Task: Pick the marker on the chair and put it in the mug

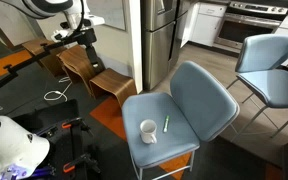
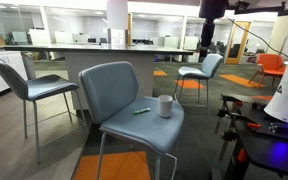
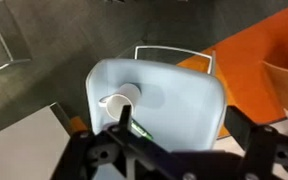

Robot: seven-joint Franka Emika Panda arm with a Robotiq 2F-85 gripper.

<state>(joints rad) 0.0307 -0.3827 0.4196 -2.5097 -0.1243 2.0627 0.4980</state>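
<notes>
The green marker [image 1: 166,124] lies on the seat of the light blue padded chair [image 1: 199,100], just beside the white mug [image 1: 148,130], which stands upright on the same seat. Both exterior views show them: marker [image 2: 142,110], mug [image 2: 165,105], chair [image 2: 119,85]. In the wrist view I look down on the chair seat [image 3: 174,95] with the mug [image 3: 117,100] and the marker [image 3: 142,131], which is partly behind one finger. My gripper [image 3: 184,135] is open and empty, well above the seat. It hangs at the top edge of an exterior view [image 2: 212,12].
Another blue chair with thin metal legs [image 1: 274,65] stands close by, also seen in an exterior view [image 2: 34,85]. Wooden stools [image 1: 94,72] and a steel fridge [image 1: 159,35] are behind. A robot base and black gear [image 2: 274,120] sit beside the chair. Orange floor patches lie underneath.
</notes>
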